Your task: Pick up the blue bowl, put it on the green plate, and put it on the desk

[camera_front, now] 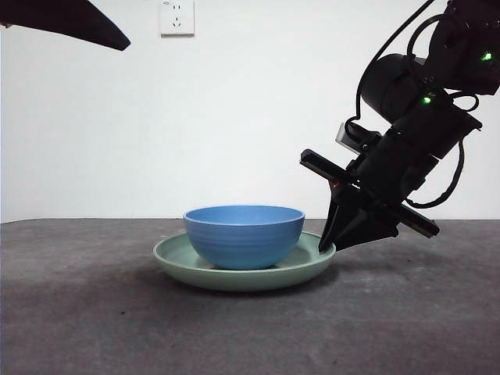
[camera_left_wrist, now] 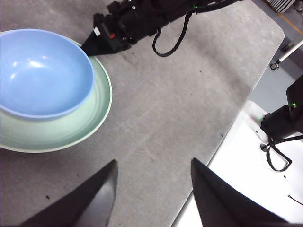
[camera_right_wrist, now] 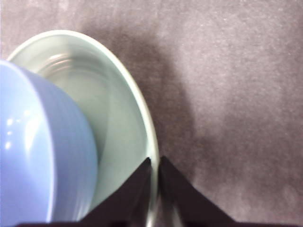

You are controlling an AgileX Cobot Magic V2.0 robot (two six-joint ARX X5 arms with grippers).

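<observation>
Two jaws of my right gripper (camera_right_wrist: 155,163) pinch the green plate (camera_right_wrist: 142,113) rim; the blue bowl (camera_right_wrist: 42,156) beside them, glossy, may slide.

Even, bright overhead lighting; soft shadows are cast on the desk (camera_front: 94,312). Highlights are seen inside the blue bowl (camera_left_wrist: 40,71). Right wrist view is blurred.

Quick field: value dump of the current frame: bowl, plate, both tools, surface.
bowl: round glossy blue bowl, upright, sitting in the plate
plate: wide shallow pale green plate, flat on the desk
right tool: jaws closed on the plate's rim, on the side away from the bowl
left tool: open, holding nothing, above the desk beside the plate
surface: matte dark grey desk
</observation>
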